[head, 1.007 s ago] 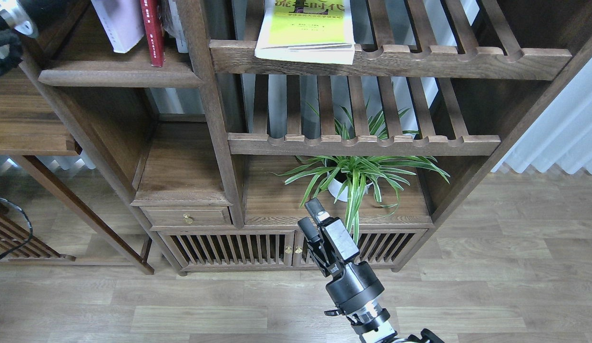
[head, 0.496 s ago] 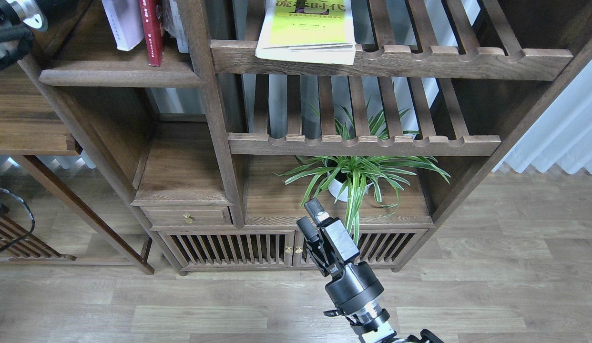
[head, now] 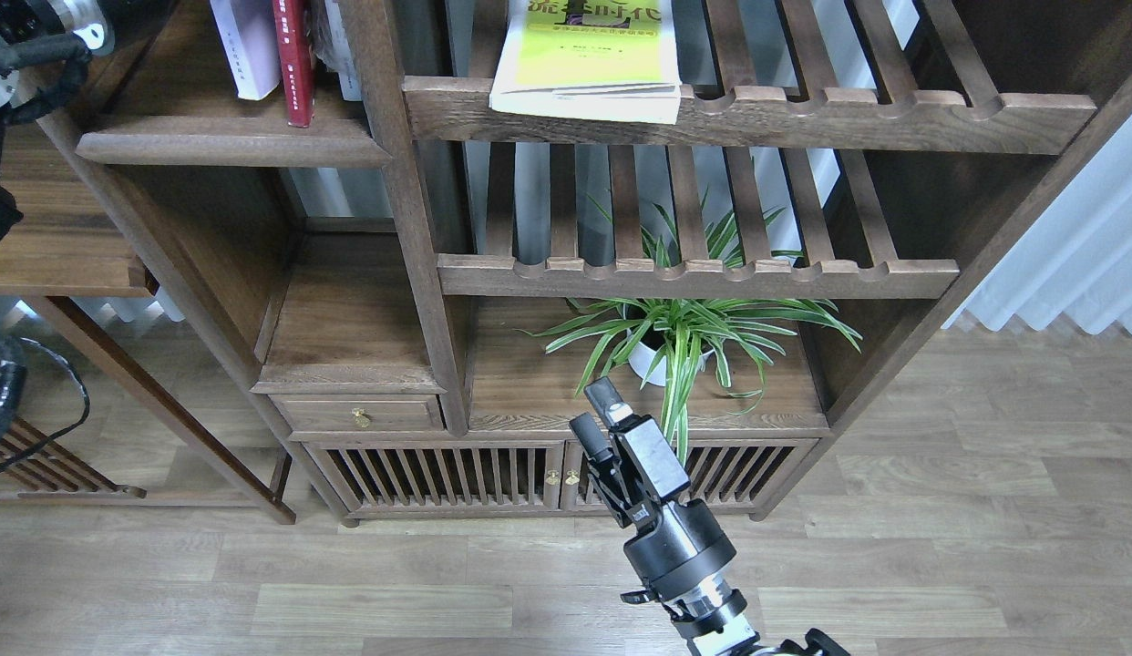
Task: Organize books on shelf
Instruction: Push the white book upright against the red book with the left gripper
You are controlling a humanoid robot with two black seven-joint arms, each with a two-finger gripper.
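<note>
1. A dark-brown wooden bookcase (head: 411, 228) is seen from above and in front, standing on a pale wood-plank floor (head: 940, 510).
2. At 11 o'clock in the view, a solid flat shelf (head: 229, 146) with a rounded front edge holds two books standing upright, their tops cut off by the picture's top edge.
3. The lavender-white book (head: 245, 46) stands on the left, its long axis running up and down; just beside it on the right stands the red book (head: 294, 59), also upright with its spine facing forward.
4. At 12 o'clock, the yellow-green book (head: 584, 59) lies flat on the upper slatted rack (head: 876, 114), cover up; its long axis runs front to back, and its white lower edge points toward the viewer, overhanging the notched front rail.
5. A second slatted rack (head: 694, 273) below it carries nothing that can be seen.
6. Beneath that rack, near the centre, a compartment holds a green spider plant (head: 684, 333) in a white pot (head: 646, 360).
7. At 6 o'clock, the right gripper (head: 596, 412) points up toward the cabinet's lower doors; its two fingers stand wide open and nothing is held between them.
8. At 10 o'clock, at the top left corner, only part of the left arm (head: 37, 36) is shown; its gripper cannot be made out.
</note>
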